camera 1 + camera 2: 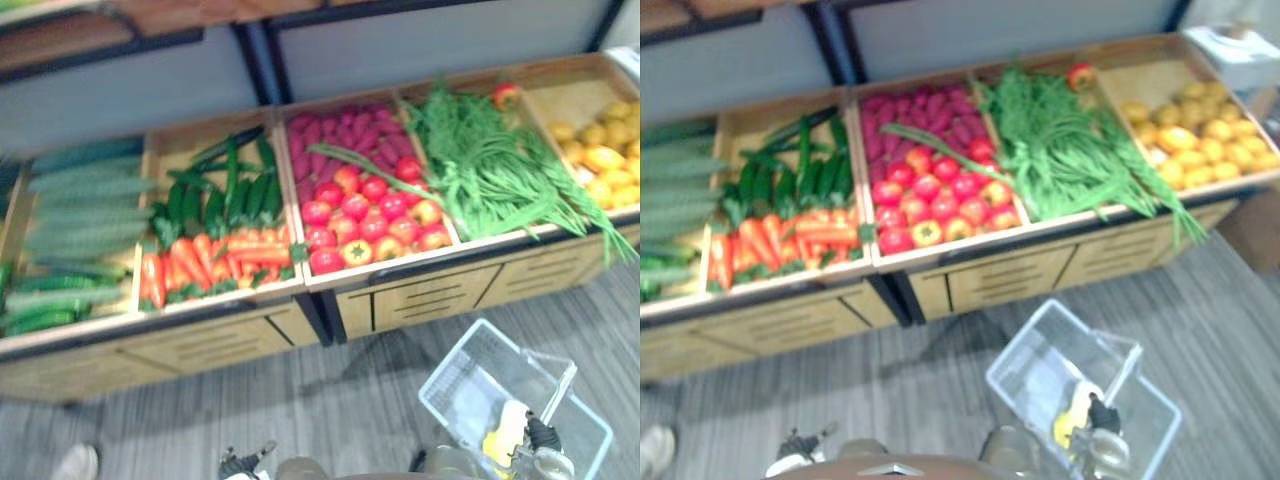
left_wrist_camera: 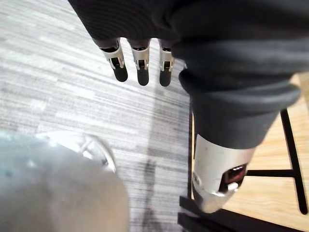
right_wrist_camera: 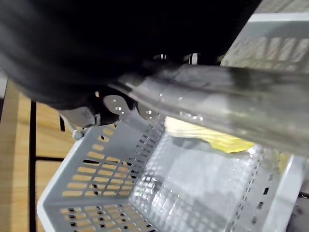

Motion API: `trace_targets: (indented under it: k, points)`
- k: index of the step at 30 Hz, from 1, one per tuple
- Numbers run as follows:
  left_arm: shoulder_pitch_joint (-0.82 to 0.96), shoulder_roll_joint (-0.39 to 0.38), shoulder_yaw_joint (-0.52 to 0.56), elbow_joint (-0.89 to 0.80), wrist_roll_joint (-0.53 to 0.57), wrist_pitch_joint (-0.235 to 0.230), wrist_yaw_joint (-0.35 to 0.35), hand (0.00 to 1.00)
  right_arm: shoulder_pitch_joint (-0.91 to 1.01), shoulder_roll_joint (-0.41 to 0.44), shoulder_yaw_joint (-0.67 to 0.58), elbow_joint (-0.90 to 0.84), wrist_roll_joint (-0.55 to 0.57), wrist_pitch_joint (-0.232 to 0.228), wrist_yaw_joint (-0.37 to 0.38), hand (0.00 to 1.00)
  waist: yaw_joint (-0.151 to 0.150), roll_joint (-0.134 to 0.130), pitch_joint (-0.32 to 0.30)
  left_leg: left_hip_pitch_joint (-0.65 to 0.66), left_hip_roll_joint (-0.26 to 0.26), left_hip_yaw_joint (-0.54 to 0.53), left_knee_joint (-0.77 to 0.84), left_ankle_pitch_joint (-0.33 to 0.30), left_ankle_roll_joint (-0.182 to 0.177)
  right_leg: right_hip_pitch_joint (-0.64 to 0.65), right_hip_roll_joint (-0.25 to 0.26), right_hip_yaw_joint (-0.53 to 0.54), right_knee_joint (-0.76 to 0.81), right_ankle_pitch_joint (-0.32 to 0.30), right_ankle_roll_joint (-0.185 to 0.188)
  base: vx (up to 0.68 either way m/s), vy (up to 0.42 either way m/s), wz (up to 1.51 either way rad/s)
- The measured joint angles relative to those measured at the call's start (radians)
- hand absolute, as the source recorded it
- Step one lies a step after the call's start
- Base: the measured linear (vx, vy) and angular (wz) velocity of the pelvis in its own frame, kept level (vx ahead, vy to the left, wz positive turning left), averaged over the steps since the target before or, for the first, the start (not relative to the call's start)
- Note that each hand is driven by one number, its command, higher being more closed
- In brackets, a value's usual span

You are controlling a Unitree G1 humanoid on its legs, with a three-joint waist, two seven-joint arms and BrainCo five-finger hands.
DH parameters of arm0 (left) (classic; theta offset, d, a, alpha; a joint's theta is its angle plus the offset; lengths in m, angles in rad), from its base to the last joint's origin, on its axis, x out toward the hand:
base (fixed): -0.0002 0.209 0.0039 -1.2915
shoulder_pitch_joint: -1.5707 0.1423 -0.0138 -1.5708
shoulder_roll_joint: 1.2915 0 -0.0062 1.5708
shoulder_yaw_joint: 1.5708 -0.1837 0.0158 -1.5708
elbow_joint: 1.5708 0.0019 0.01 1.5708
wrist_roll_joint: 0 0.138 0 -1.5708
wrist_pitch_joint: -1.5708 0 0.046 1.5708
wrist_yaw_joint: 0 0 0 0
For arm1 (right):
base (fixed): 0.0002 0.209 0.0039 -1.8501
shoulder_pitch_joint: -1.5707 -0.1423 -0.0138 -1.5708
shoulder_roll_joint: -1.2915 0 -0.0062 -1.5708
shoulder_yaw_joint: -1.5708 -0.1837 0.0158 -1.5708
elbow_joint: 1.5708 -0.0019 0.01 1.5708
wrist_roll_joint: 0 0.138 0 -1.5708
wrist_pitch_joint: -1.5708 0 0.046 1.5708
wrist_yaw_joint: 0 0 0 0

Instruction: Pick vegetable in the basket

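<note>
Currently the right robot hand [image 1: 541, 437] grips the basket [image 1: 452, 388] at five o'clock, the left robot hand [image 2: 140, 62] hangs straight-fingered, so reaching for carrots [image 1: 215, 255] at nine o'clock seems next.

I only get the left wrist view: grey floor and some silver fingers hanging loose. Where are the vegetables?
Observer: Ahead, in the eye views, is a wooden stand with carrots, tomatoes and long green beans in separate compartments.
Operator: And the basket?
Observer: A pale plastic basket is low on the robot's right, at the right robot hand.
Operator: Is anything in it yet?
Observer: One yellow item. I cannot tell what it is.
</note>
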Motion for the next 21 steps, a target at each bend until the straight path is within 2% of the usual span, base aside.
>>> trace_targets:
  k: [2,6,8,12,17,21]
  points:
    - [0.015,-0.004,-0.008,0.011,0.007,0.002,0.000,0.00,-0.006,-0.004,0.025,0.016,-0.009,-0.011,0.019,1.00,-0.006,0.001,0.001,0.043,-0.061,0.003,-0.141,0.031,0.004,0.016,0.014,-0.026,-0.053,0.022,0.001,0.08,0.065,0.28]
    - [0.019,-0.005,-0.034,0.029,0.035,0.002,-0.004,0.00,-0.013,0.003,0.003,0.046,-0.029,0.019,0.020,1.00,-0.004,0.028,-0.007,0.085,-0.094,0.000,-0.257,0.040,0.009,0.070,0.042,-0.040,-0.181,0.099,0.018,0.03,0.097,0.08]
    - [0.019,0.020,-0.069,0.035,0.048,0.002,-0.007,0.00,-0.003,0.020,-0.008,0.057,-0.028,0.024,0.017,1.00,-0.008,0.014,0.001,0.093,-0.118,-0.008,-0.272,0.040,0.010,0.095,0.039,-0.041,-0.230,0.132,0.028,-0.02,0.100,0.02]
    - [0.018,0.042,-0.097,0.040,0.073,0.002,-0.023,0.00,-0.002,0.039,-0.012,0.054,-0.027,0.020,0.010,1.00,-0.022,-0.005,0.006,0.099,-0.142,-0.046,-0.286,0.040,0.010,0.107,0.021,-0.052,-0.237,0.138,0.037,-0.03,0.058,0.13]
    - [0.019,0.060,-0.152,0.041,0.082,-0.001,-0.032,0.00,-0.004,0.044,0.008,0.045,-0.027,0.016,0.014,1.00,-0.020,-0.009,0.007,0.123,-0.151,-0.053,-0.324,0.038,0.013,0.102,0.020,-0.042,-0.224,0.138,0.037,-0.04,0.014,-0.04]
    - [0.015,0.063,-0.156,0.040,0.065,-0.008,-0.042,0.00,-0.006,0.045,0.026,0.045,-0.026,0.016,0.018,1.00,-0.019,-0.011,0.005,0.128,-0.153,-0.037,-0.330,0.034,0.018,0.086,0.024,-0.012,-0.222,0.139,0.038,-0.04,-0.017,-0.21]
